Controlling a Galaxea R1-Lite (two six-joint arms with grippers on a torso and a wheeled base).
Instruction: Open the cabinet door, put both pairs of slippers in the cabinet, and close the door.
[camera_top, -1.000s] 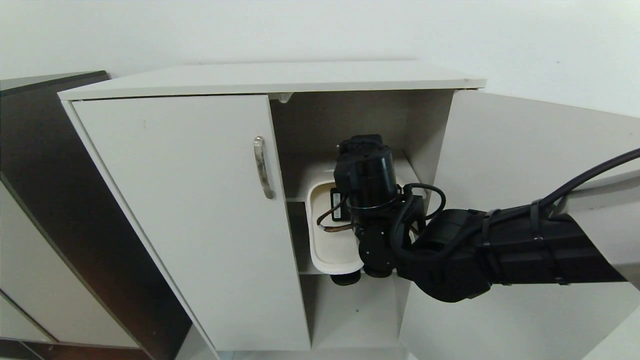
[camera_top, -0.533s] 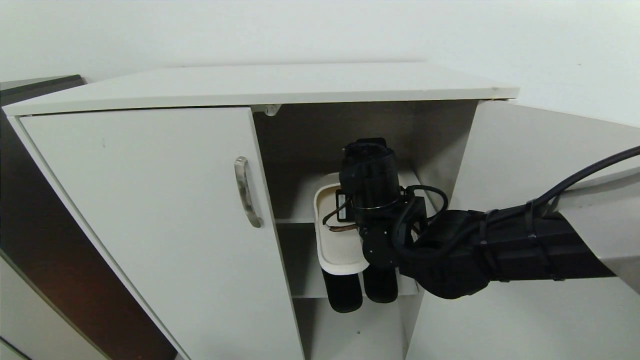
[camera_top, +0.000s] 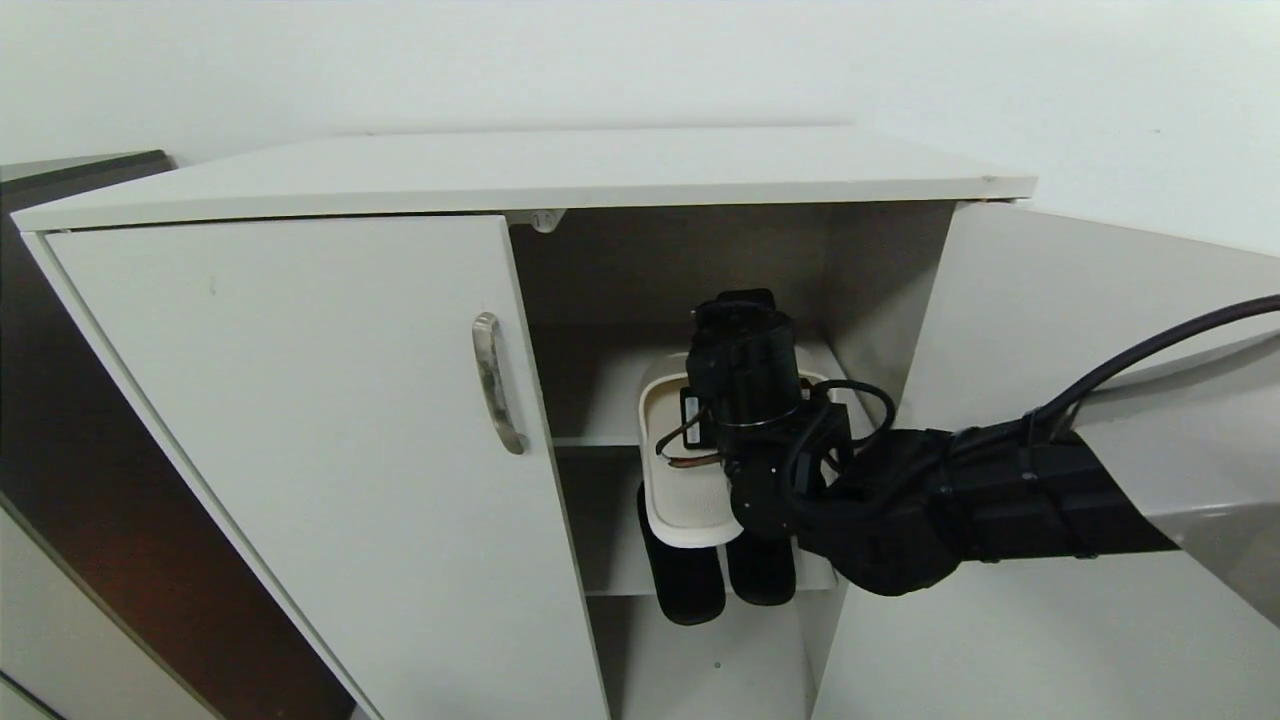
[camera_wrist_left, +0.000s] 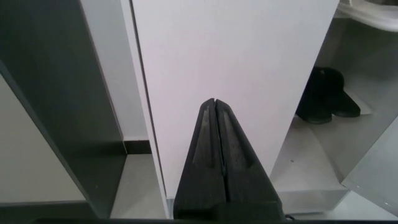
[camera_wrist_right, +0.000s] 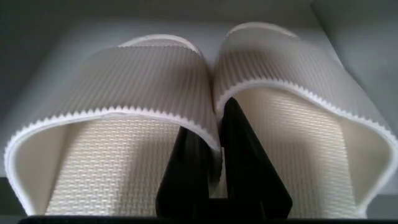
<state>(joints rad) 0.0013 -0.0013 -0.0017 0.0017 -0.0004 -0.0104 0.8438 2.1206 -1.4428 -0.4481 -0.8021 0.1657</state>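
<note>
Two pairs of slippers are in the cabinet (camera_top: 500, 170) at this point. The right gripper (camera_wrist_right: 214, 134) has its fingers (camera_wrist_right: 249, 162) nipped tight on the white slippers (camera_wrist_right: 143, 93). It's pinching the two inner strap edges together, so one ribbed strap arches off each side of the fingers and the toes point away from them toward the back wall. Head view has that pair over the upper shelf (camera_top: 590, 400), heels poking out past its front edge. Can't tell if the soles actually rest on the board. Straight below the fingers, one level down, the black slippers (camera_top: 690, 585) lie side by side on the lower shelf (camera_top: 610, 570), heels hanging over that edge too.

Room-wise, the right door (camera_top: 1050, 320) is swung wide, well off to the arm's side. The cabinet's side wall (camera_top: 880, 300) is near the fingers on that side. On the other side there's a strip of bare shelf between the white pair and the inner edge of the left door (camera_top: 300, 450). That door sits flush with the frame, handle (camera_top: 492, 380) near that edge. Decent headroom over the wrist under the top board.

The left gripper (camera_wrist_left: 214, 102) has its fingers (camera_wrist_left: 205, 149) pressed flat together with nothing between them, tips aimed at the face of the left door and apart from it. Past the door's edge to one side of the tips sits the black pair, and to the other side a dark unit (camera_top: 100, 400) stands beside the cabinet.
</note>
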